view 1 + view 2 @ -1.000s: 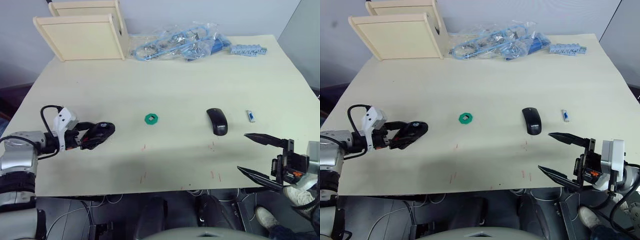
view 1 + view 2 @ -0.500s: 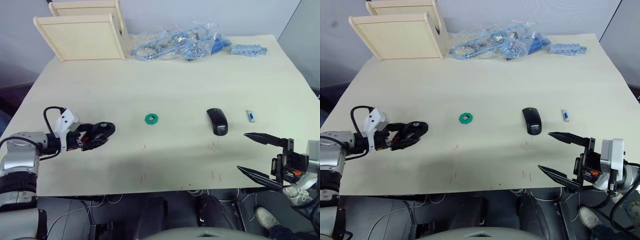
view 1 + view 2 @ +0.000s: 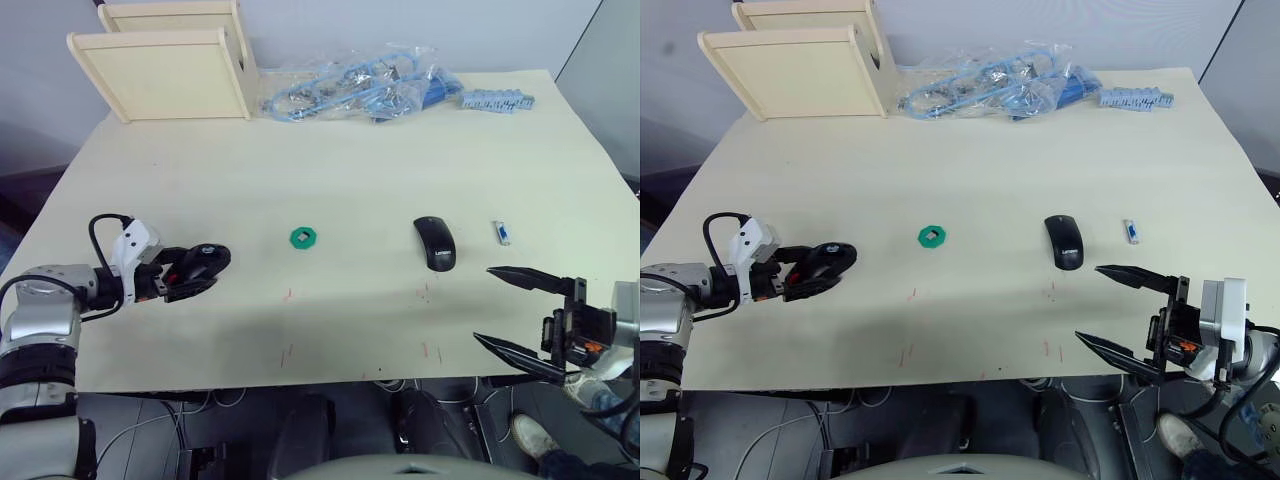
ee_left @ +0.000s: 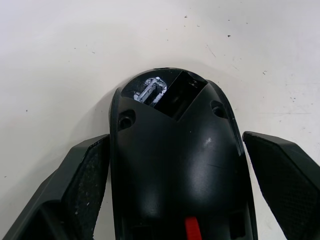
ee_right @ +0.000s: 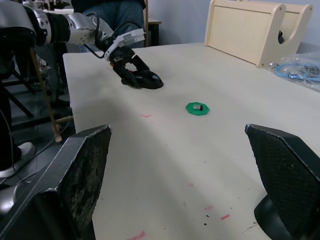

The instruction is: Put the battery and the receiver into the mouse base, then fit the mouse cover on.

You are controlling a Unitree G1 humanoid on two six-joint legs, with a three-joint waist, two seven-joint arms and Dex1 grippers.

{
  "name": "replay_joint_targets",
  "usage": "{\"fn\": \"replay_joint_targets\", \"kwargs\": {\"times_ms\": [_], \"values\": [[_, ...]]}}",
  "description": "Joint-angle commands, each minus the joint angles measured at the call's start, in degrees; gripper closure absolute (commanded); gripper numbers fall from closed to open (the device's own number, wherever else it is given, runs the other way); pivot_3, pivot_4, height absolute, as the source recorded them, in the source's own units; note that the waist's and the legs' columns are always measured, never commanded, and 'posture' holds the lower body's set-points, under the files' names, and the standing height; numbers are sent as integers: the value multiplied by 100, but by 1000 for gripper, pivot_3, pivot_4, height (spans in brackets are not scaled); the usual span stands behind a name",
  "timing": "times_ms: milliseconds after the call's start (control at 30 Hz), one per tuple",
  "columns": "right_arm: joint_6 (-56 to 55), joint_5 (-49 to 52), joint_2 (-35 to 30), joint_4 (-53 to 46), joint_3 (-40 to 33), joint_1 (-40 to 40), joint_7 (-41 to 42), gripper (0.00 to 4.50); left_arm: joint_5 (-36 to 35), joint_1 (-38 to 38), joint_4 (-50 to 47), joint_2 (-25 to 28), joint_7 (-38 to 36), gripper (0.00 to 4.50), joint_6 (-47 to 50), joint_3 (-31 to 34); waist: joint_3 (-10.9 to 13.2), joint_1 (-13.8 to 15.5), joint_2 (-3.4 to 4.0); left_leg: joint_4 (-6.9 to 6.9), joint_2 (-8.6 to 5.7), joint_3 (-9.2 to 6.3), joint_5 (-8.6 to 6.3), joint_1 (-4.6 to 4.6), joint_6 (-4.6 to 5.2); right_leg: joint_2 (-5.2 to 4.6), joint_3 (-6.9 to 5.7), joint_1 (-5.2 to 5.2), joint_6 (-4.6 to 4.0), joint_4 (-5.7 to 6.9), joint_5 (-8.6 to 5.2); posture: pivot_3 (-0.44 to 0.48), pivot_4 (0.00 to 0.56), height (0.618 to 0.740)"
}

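Observation:
The mouse base [image 3: 203, 264], black with a bit of red, lies on the table at the left. My left gripper [image 3: 196, 271] is open, a finger on each side; in the left wrist view one finger [image 4: 87, 170] touches the mouse base [image 4: 175, 150] and the other stands apart. The glossy black mouse cover [image 3: 434, 243] lies right of centre, with the white-and-blue battery [image 3: 501, 232] just right of it. A green disc [image 3: 303, 237] at mid-table bears a small dark piece [image 5: 198, 106]; I cannot tell if that is the receiver. My right gripper [image 3: 484, 304] hangs open at the front right edge, holding nothing.
A wooden rack [image 3: 165, 60] stands at the back left. Clear bags of blue cables [image 3: 360, 85] and a strip of blue parts [image 3: 495, 100] lie along the far edge. Small red marks dot the table [image 3: 350, 180] near the front. A person [image 5: 115, 10] stands to the left of the table.
My left gripper has shifted slightly around the mouse base, which stays in place. The right gripper and the other things have not moved.

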Motion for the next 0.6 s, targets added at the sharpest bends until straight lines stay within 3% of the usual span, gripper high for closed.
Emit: {"fn": "replay_joint_targets", "kwargs": {"times_ms": [33, 533, 600], "values": [[-60, 37, -10, -94, -35, 8, 15, 0, -74, -56, 3, 32, 42, 84, -36, 140, 0, 0, 0, 0, 0, 0, 0, 0, 0, 0, 0, 0, 0, 0, 0, 0, 150, 740], [-108, -23, 18, -12, 27, -27, 53, 0, -111, -130, 26, 38, 65, 84, -21, 131, 0, 0, 0, 0, 0, 0, 0, 0, 0, 0, 0, 0, 0, 1, 0, 0, 150, 740], [-122, -33, 19, 11, 32, -24, 65, 0, -133, -123, 9, 39, 43, 934, -16, 132, 0, 0, 0, 1, 0, 0, 0, 0, 0, 0, 0, 0, 0, 1, 0, 0, 150, 740]]}}
